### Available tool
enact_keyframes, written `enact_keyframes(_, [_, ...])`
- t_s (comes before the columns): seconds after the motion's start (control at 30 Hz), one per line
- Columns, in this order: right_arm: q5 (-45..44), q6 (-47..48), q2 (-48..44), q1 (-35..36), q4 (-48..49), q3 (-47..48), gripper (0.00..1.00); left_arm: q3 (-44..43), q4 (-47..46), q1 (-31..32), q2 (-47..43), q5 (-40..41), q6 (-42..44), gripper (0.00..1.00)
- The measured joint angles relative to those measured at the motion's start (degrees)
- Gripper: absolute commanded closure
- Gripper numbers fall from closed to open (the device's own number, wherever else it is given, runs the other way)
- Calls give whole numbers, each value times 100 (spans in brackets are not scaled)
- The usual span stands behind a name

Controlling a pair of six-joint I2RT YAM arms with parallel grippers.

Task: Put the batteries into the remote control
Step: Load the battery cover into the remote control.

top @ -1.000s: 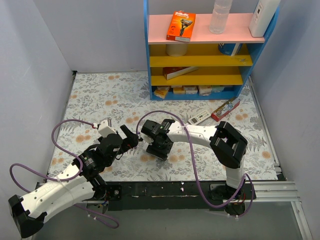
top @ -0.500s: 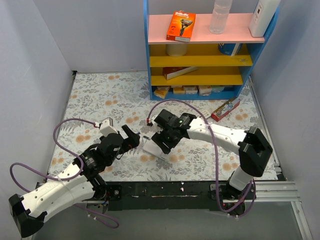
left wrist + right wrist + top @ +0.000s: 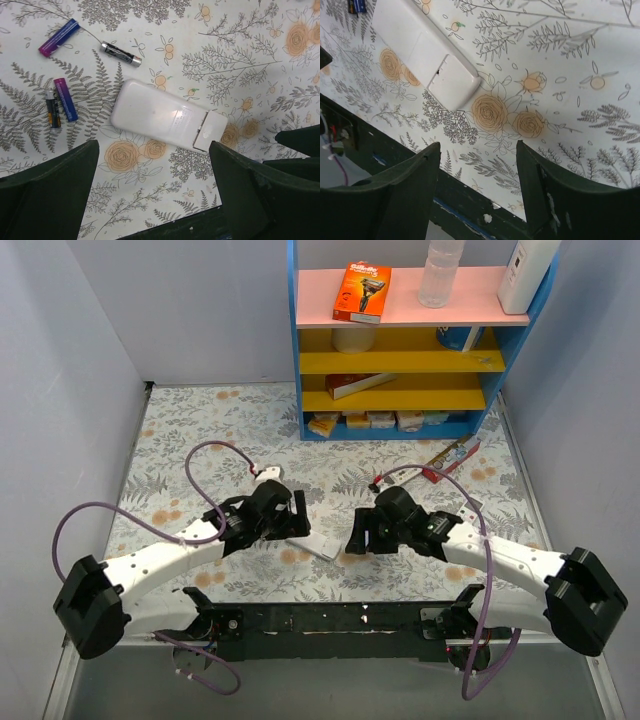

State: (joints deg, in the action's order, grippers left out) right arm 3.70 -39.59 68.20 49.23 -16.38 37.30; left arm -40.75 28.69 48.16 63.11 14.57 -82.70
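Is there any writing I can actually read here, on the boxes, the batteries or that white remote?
Orange box on the top shelf: white lettering, too small to read.
Red and white carton: print too blurred to read.
Batteries: label print too blurred to read.
Remote control: plain white back, no text shows.
So nothing here can be quoted.

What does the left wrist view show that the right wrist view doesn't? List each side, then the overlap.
Left wrist only: the whole remote control, white back up, and all four batteries loose on the mat beside it. Right wrist only: a purple cable at its far left. Both: the remote control's cover end and the floral mat; the right wrist view catches just a scrap of the batteries at its top corner.
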Motion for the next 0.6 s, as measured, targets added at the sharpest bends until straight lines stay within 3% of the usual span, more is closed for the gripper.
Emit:
enact_keyframes(0.23, [-116, -1222, -627, -2, 549, -741, 34, -476, 39, -326, 1003, -675, 476, 14])
enact_keyframes(0.43, [-221, -1661, -640, -2, 754, -879, 46, -750, 142, -730, 1628, -1071, 802, 22])
enact_keyframes(0.6, [-227, -1838, -463, 0, 970, -909, 49, -1003, 149, -914, 2011, -1237, 1003, 26])
